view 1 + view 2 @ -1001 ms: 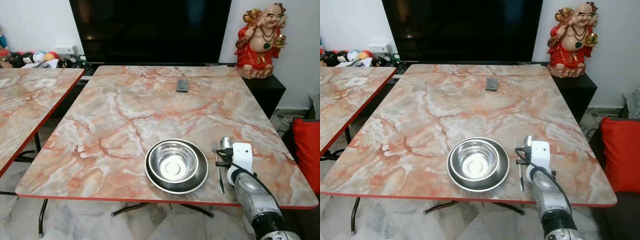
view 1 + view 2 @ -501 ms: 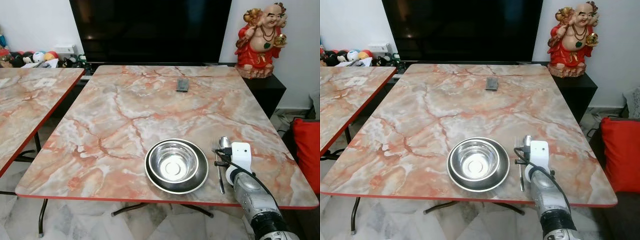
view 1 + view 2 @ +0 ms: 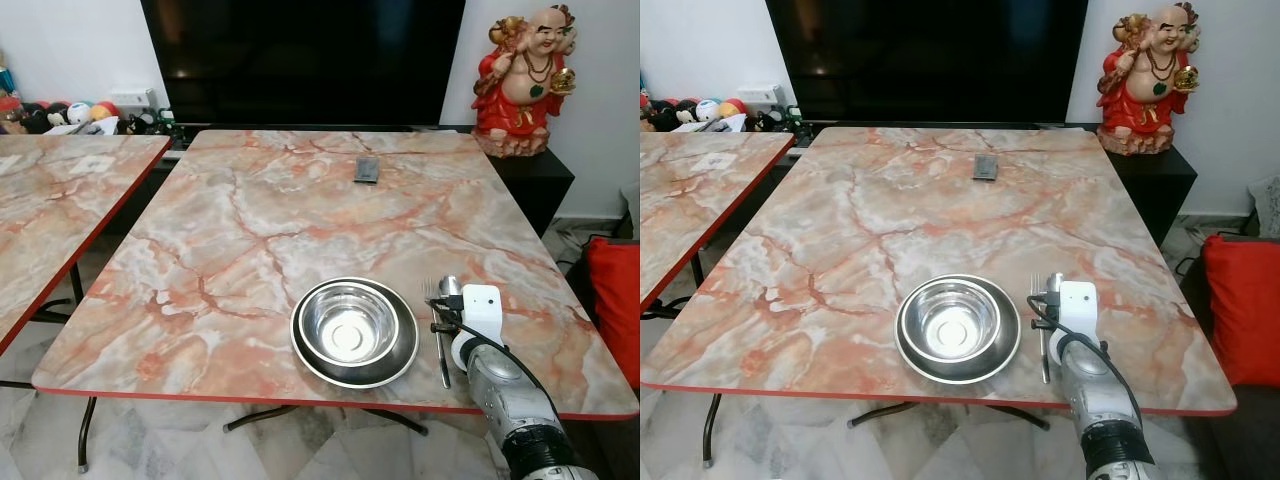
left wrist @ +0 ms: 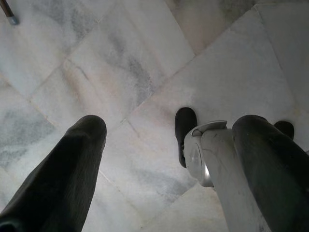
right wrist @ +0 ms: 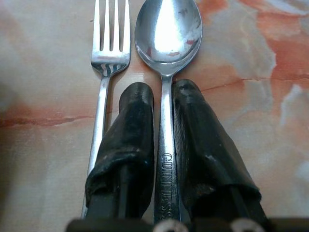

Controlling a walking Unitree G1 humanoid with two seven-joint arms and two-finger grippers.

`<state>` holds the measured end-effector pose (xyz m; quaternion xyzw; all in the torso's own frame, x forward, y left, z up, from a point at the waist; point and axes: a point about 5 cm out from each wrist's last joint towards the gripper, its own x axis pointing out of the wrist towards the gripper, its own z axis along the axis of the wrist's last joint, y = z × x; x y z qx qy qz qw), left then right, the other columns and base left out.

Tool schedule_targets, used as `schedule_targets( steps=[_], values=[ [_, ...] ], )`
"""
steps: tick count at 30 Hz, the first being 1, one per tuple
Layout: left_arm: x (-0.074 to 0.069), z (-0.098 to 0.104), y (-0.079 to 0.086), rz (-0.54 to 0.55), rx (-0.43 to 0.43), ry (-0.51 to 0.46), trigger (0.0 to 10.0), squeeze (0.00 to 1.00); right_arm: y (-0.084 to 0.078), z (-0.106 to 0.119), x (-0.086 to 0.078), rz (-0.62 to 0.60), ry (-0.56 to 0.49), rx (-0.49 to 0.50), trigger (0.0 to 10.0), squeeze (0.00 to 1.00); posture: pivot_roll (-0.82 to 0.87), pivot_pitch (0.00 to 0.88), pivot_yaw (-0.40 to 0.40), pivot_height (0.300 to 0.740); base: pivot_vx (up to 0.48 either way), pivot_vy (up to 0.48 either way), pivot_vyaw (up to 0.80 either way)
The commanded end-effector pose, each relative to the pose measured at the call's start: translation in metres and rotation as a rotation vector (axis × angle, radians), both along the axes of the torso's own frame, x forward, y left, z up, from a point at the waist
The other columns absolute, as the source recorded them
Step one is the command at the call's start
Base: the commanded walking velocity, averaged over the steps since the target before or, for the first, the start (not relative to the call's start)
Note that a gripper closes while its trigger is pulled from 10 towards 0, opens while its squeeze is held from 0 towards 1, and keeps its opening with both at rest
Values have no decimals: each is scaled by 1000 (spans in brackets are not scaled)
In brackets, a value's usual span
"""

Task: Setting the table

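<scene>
Right gripper point(image 5: 163, 145) at the near right corner of the table point(image 3: 250, 220), low over the surface, its two black fingers point(image 5: 126, 145) drawn in to a narrow gap on either side of the handle of a spoon point(image 5: 166, 58). The pads lie close against the handle; whether they press it cannot be told for certain, but the grasp reads as closed on it. The spoon lies flat on the marble, bowl toward the far edge. Just beside it, on the bowl's side, lies a fork point(image 5: 107, 53), parallel and tines pointing the same way, apart from the spoon by a thin strip of tabletop. Next along the near edge stands a steel bowl point(image 3: 348, 322) nested on a steel plate point(image 3: 400, 355). A small dark remote point(image 3: 366, 170) lies near the far edge. Left gripper point(image 4: 164, 159) hangs idle over the tiled floor point(image 4: 120, 72), fingers spread wide and empty.

Progress, as judged: plate, bowl, fork and spoon are all in place for one setting. What remains appears to be letting go of the spoon and drawing the arm clear.
</scene>
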<state>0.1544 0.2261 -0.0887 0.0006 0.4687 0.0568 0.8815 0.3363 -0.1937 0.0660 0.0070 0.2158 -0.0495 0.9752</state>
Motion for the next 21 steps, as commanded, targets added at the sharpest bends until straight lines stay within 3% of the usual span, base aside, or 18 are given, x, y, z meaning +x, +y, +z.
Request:
schedule_targets(
  steps=[1,21],
  values=[
    [-3,-1,4,10,7,17,10000,0,0,0,-2,-4,4,-4,10000,0,-2,0,28,740,0,0,0],
    [-2,0,4,9,7,14,10000,0,-2,8,-3,-31,-23,-7,10000,0,-6,0,30,740,0,0,0]
  ],
)
